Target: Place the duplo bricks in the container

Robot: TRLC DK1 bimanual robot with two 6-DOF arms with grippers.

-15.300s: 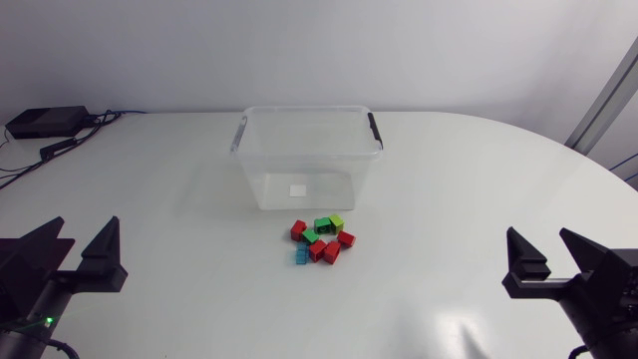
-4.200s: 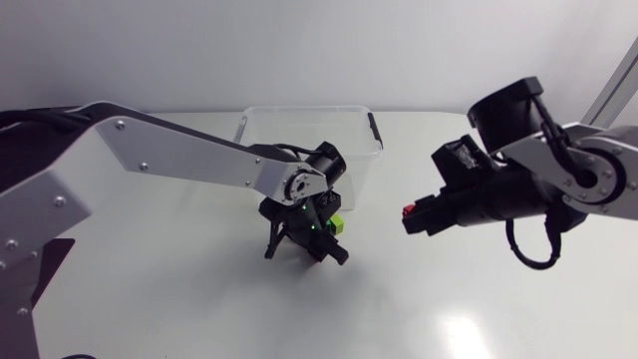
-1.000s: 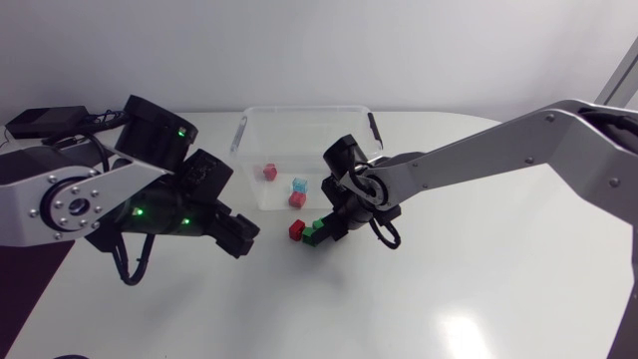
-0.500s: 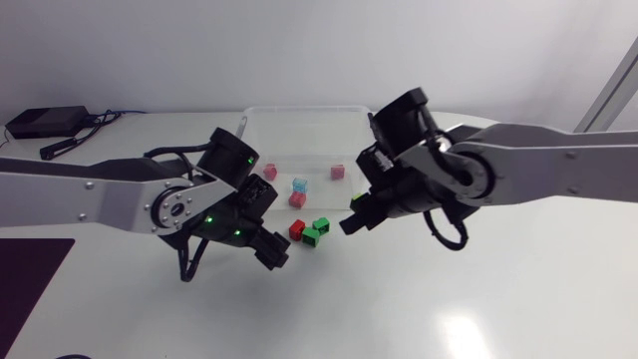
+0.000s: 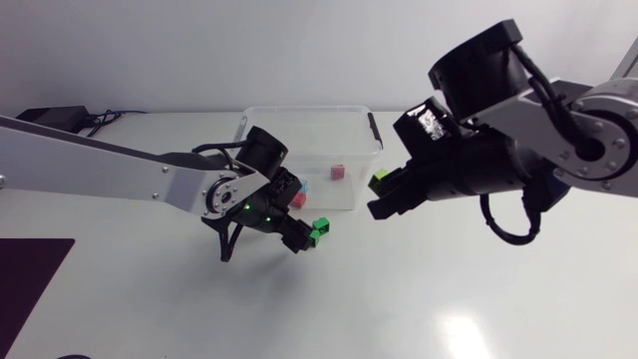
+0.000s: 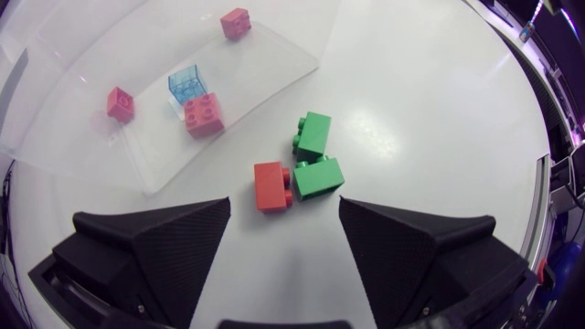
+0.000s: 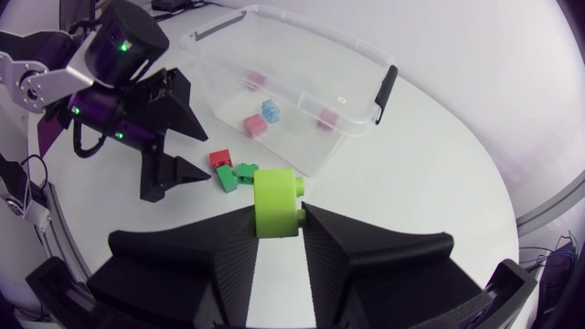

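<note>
Lying on the white table (image 5: pixel 449 289) just outside the container's front wall are three loose duplo bricks: a red brick (image 6: pixel 271 185) and two green bricks (image 6: pixel 314 135), (image 6: pixel 318 178). The red brick touches the nearer green one, and the two green ones touch at a corner.

Inside the clear plastic container (image 5: pixel 304 110) rest four more bricks. A see-through blue brick (image 6: pixel 185 84) sits against one pinkish brick (image 6: pixel 204 114). A second pinkish brick (image 6: pixel 120 102) lies a little apart from that pair, and a third (image 6: pixel 236 22) lies well apart, toward the far side. The container stands upright and has no lid, with a black handle (image 7: pixel 388 87) at each short end.

A fourth loose piece, a lime-green brick (image 7: pixel 274 196), is off the table. The right gripper (image 7: pixel 277 212) is clamped on it, one finger pressing each side. This gripper is raised in the air beside the container's right end, near the handle.

The left gripper (image 6: pixel 284 208) hangs directly above the three loose bricks with its fingers spread wide, holding nothing and touching none of them. The red brick shows in the gap between its fingertips.

The left arm (image 5: pixel 120 165) stretches in low from the left edge. The right arm (image 5: pixel 558 120) comes in from the right, bent and held high.
</note>
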